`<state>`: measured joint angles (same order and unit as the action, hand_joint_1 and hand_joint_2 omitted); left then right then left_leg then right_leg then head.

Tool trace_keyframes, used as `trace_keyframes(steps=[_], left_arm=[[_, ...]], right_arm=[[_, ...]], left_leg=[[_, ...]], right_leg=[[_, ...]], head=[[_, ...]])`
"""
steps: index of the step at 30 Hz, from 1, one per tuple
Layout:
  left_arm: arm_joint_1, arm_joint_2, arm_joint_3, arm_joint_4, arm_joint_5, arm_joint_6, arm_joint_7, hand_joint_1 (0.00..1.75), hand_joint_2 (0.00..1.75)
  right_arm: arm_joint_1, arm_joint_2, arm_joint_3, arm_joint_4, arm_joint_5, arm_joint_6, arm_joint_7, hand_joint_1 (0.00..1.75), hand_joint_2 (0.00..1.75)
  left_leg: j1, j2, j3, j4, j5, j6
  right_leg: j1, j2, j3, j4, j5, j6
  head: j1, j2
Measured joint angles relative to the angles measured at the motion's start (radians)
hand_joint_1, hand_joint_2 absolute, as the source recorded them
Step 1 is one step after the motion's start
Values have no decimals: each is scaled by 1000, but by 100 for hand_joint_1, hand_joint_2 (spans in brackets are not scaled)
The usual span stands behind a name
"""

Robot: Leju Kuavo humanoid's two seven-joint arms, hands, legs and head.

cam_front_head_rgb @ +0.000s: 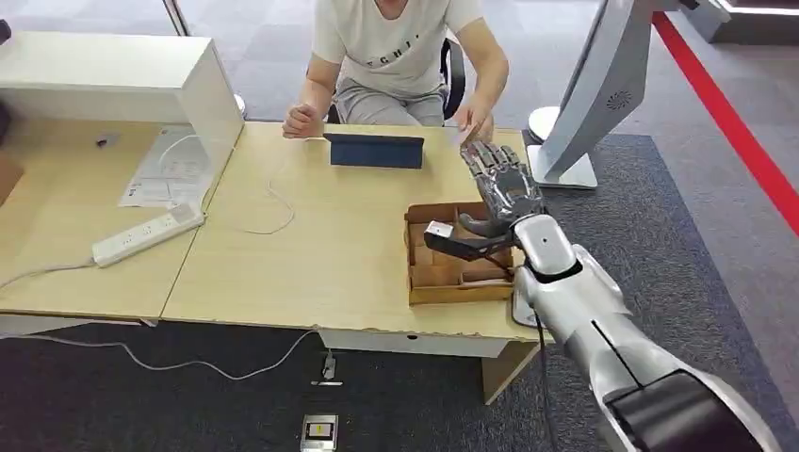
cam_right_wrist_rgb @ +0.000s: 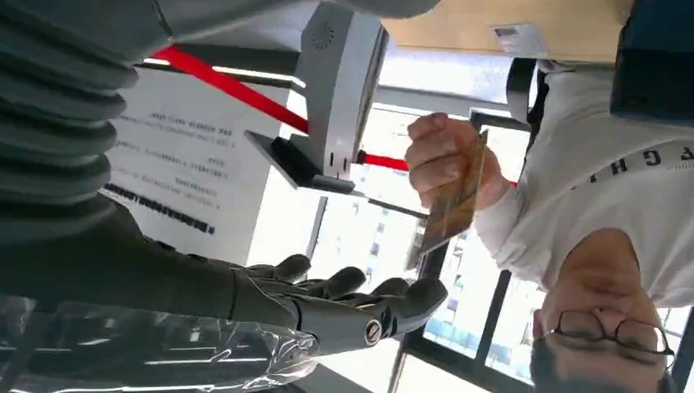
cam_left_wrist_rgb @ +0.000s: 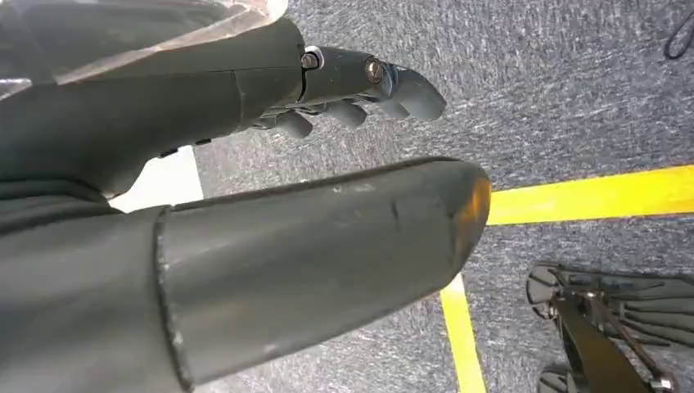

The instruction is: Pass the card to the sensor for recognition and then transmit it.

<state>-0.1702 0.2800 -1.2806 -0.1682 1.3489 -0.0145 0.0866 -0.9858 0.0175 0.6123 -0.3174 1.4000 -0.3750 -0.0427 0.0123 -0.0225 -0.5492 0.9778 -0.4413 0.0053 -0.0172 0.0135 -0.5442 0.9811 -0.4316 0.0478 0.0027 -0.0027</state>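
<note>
1. The desk (cam_front_head_rgb: 311,235) lies before me, with a person (cam_front_head_rgb: 400,47) seated at its far side behind a dark tablet (cam_front_head_rgb: 375,151).
2. A white kiosk (cam_front_head_rgb: 603,94) stands on the floor past the desk's right end; my right wrist view shows it upside down.
3. A cardboard box (cam_front_head_rgb: 457,273) with compartments sits near the desk's right front edge, partly hidden by my right arm.
4. My right hand (cam_front_head_rgb: 504,184) reaches over the box toward the person, fingers spread and holding nothing.
5. My left hand (cam_left_wrist_rgb: 360,86) hangs over grey carpet with yellow lines; its fingers are loosely curled, holding nothing.
6. The card (cam_right_wrist_rgb: 454,196) is in the person's hand (cam_right_wrist_rgb: 442,155), just beyond my right fingertips: thin, brownish, printing too blurred to read. In the head view that hand hides nearly all of it.
</note>
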Motion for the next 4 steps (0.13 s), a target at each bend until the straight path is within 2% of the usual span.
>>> trace_keyframes(steps=[4], left_arm=[[1,7,0,0,-10,-22,-2,0,0]], right_arm=[[-36,-67,0,5,1,-13,-15,0,0]], left_leg=[[0,0,0,0,0,0]], right_leg=[[0,0,0,-1,1,1]], head=[[0,0]])
